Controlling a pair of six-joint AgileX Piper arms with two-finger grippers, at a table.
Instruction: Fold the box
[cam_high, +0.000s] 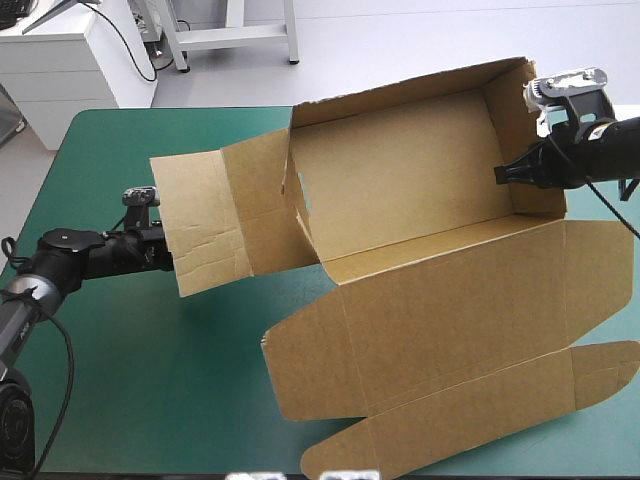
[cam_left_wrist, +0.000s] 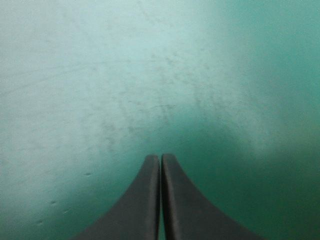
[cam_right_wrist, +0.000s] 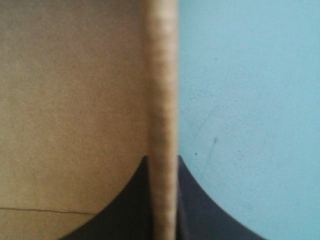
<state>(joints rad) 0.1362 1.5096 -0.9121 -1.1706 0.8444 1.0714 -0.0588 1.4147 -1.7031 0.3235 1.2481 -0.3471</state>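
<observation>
In the high view, the box (cam_high: 400, 190) is seen as an open brown tray on the right half of the table (cam_high: 120, 400), reaching close to its far edge. The far and right walls are raised, and the lid (cam_high: 450, 330) is laid flat toward the near edge, with its flaps spread at the right. A side panel (cam_high: 205, 225) is held out from the tray toward the left edge, lifted off the teal-green cover. The left arm (cam_high: 90, 255) is brought in from the left edge, and its tip is hidden behind that panel. The right arm (cam_high: 600, 150) is set at the tray's right wall.

In the left wrist view, the left jaws are pressed together into one pointed arch, with nothing between the black fingers (cam_left_wrist: 145, 205). Only the cover (cam_left_wrist: 125, 75) is seen ahead of them.

In the right wrist view, the right jaws are clamped on the box: the wall's edge (cam_right_wrist: 162, 100) is gripped between the fingers (cam_right_wrist: 197, 210), with brown board (cam_right_wrist: 70, 100) on one side and the cover (cam_right_wrist: 250, 100) on the other.
</observation>
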